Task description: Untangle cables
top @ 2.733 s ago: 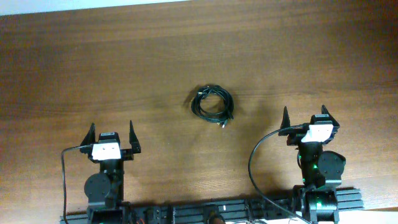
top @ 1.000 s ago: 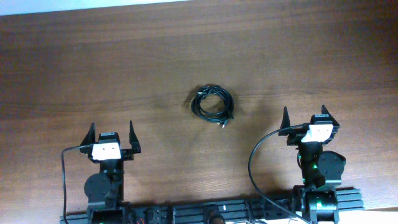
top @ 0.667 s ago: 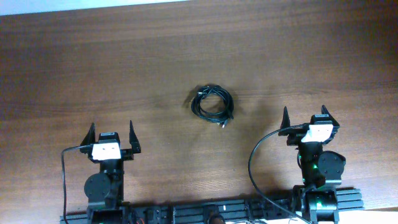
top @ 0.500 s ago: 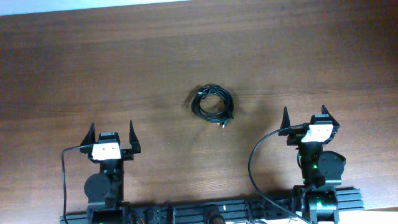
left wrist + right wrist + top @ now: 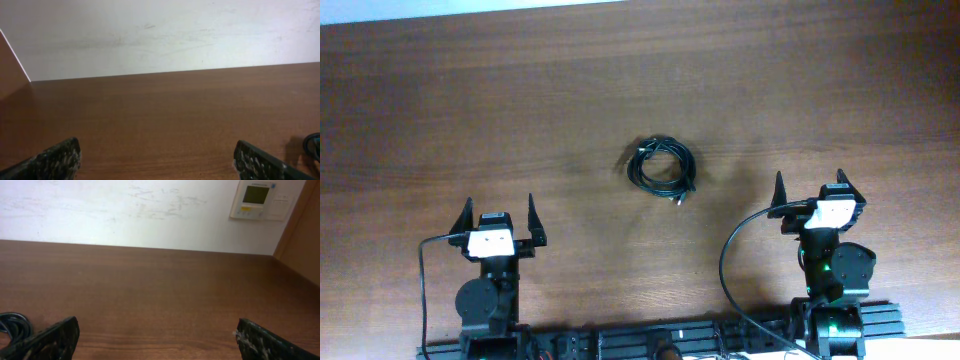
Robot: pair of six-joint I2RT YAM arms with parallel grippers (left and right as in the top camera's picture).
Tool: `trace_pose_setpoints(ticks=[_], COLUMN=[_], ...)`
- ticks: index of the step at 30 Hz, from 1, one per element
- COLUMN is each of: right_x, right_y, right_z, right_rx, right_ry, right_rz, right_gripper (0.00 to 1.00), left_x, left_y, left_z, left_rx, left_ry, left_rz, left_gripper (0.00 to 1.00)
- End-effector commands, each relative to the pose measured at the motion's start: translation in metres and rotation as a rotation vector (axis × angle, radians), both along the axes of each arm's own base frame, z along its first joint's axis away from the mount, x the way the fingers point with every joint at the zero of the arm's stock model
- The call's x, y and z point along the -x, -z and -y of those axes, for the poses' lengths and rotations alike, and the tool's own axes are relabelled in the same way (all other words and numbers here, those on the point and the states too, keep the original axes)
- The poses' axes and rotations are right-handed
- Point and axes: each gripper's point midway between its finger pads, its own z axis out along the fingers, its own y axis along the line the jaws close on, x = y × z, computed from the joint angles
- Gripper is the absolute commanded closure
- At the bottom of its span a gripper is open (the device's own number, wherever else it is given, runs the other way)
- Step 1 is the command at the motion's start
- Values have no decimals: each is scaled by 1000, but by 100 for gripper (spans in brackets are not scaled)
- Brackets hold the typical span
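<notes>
Cables [image 5: 662,168] – coiled together in one small bundle, mid tabletop [image 5: 470,100], plug end poking out at near-right. Left tool [image 5: 500,212], right tool [image 5: 810,188] – both spread wide, empty, well apart from bundle.

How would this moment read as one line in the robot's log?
thin black coiled cables: untouched | left gripper: open, empty | right gripper: open, empty

Wood table [image 5: 470,100] w/ coiled cables [image 5: 662,167].
</notes>
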Motion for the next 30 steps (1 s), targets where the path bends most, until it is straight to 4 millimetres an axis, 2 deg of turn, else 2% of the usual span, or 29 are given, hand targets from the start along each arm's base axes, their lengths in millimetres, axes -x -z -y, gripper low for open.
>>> trace_pose_setpoints(ticks=[1, 8, 15, 18, 19, 21, 24, 30], right_x=[0, 0, 1, 0, -1, 0, 5, 27], right_y=[4, 4, -3, -7, -12, -24, -59, -140], right_z=[4, 4, 12, 5, -4, -9, -9, -12], right_rx=[-8, -8, -6, -8, -8, -5, -3, 21], right_ry=[19, 20, 69, 27, -25, -54, -54, -55], right_rz=[-13, -12, 16, 35, 52, 86, 168, 339], right_gripper=[1, 1, 1, 1, 1, 1, 1, 1], left_x=[0, 0, 0, 1, 3, 5, 10, 23], left_y=[7, 7, 6, 1, -3, -14, -42, -119], left_z=[3, 3, 5, 27, 36, 42, 42, 42], left_rx=[-15, -15, -14, -5, -2, 14, 38, 103], left_ry=[20, 20, 29, 154, 212, 246, 245, 250], left_rz=[-23, -21, -20, 2, 12, 33, 83, 189], left_gripper=[1, 1, 1, 1, 1, 1, 1, 1])
